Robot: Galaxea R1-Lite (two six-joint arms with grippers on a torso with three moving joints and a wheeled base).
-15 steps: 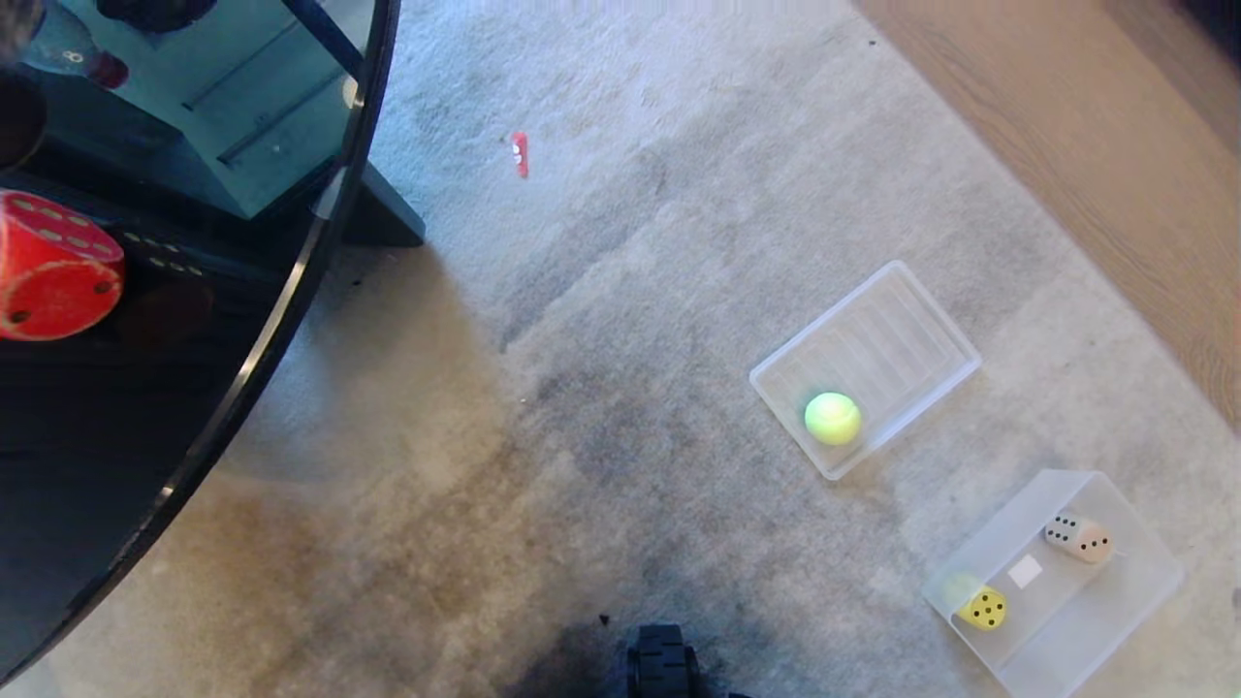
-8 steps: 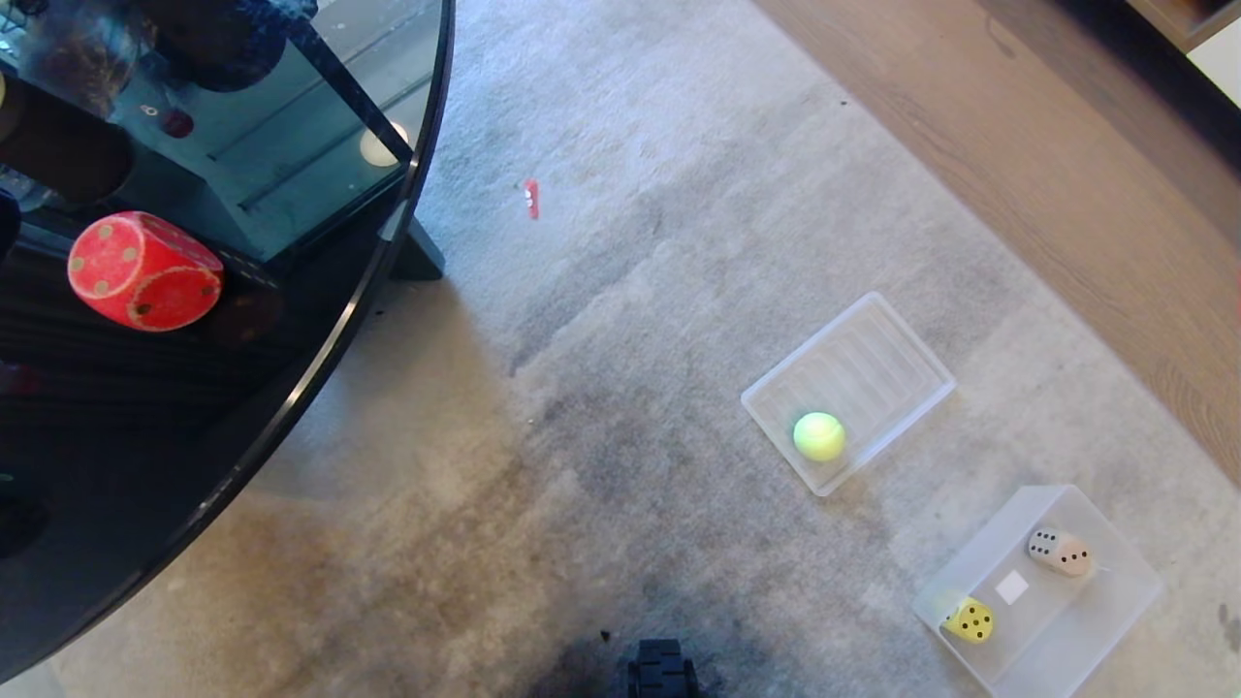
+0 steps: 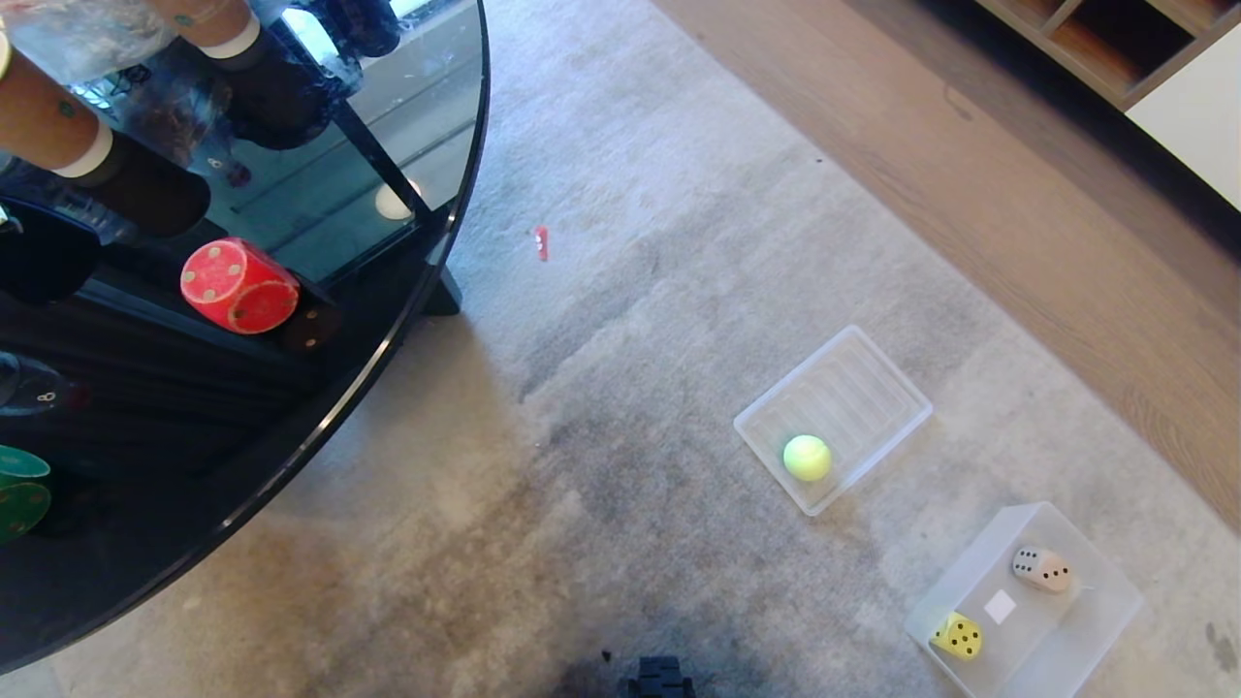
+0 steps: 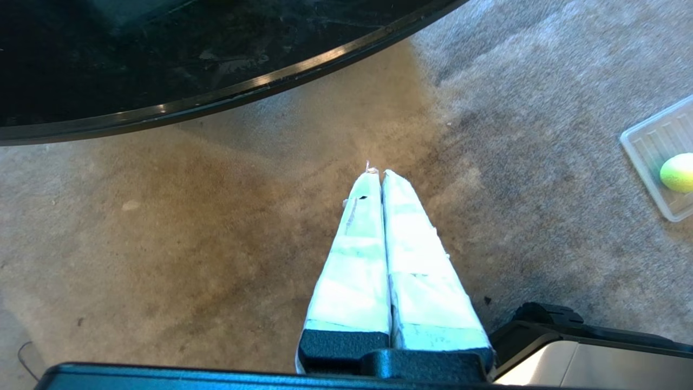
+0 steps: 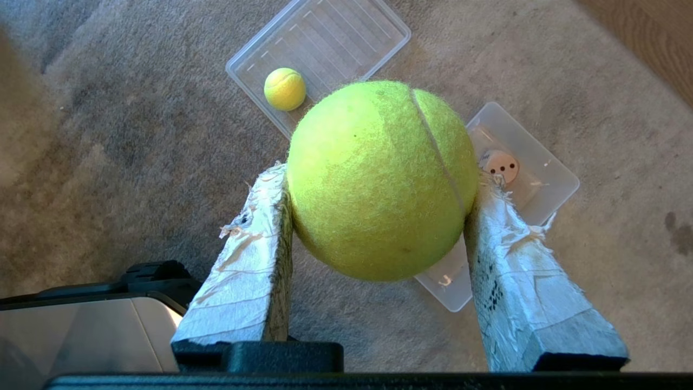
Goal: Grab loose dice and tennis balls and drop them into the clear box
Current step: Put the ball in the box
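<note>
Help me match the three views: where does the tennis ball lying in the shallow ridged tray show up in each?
Head view: tennis ball right of centre, in the tray's near corner.
Left wrist view: ball at the right edge, partly cut off.
Right wrist view: above the held ball, small.
Shared landmark: the ridged tray.

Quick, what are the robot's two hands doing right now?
Left end effector: shut, holding nothing.
Right end effector: shut on a tennis ball.

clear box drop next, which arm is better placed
Right. The right gripper already clamps a fuzzy yellow-green tennis ball, with the frosted clear box on the carpet beyond it. The left gripper is shut and empty.
</note>
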